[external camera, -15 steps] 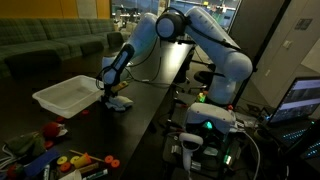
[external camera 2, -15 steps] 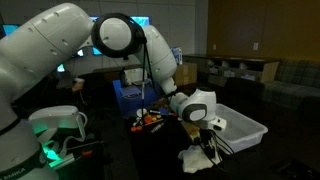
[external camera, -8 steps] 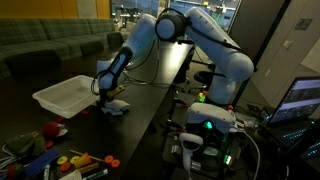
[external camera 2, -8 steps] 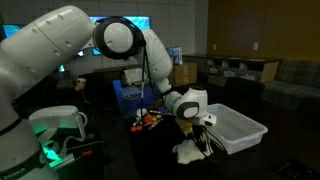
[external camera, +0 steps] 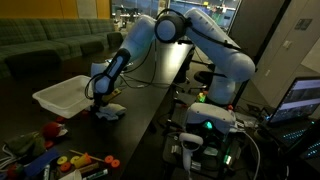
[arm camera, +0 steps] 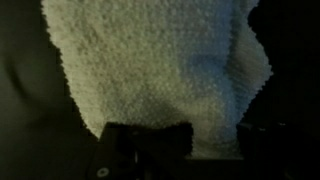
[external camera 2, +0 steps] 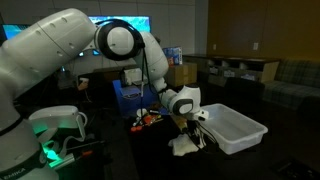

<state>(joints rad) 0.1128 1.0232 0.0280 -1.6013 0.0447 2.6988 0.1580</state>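
Observation:
A white knobbly cloth (external camera: 113, 114) lies bunched on the dark table (external camera: 140, 120) in both exterior views, just under my gripper (external camera: 100, 107). The gripper is shut on the cloth's upper fold and presses it against the tabletop. From the opposite side the cloth (external camera 2: 185, 147) hangs below the gripper (external camera 2: 190, 130), beside a white bin (external camera 2: 235, 128). In the wrist view the cloth (arm camera: 160, 60) fills most of the picture, and the gripper (arm camera: 215, 135) shows only as two dark fingers at the bottom edge with fabric between them.
The white bin (external camera: 62, 95) stands right beside the cloth. A red ball (external camera: 50, 130) and several colourful toys (external camera: 80, 160) lie near the table's front corner. A blue box (external camera 2: 130, 95) sits behind the arm. The robot base (external camera: 205, 125) with a green light stands alongside.
The gripper has dragged the cloth along the table, past the side of the white bin, toward the toy end. The jaws stayed shut on it throughout.

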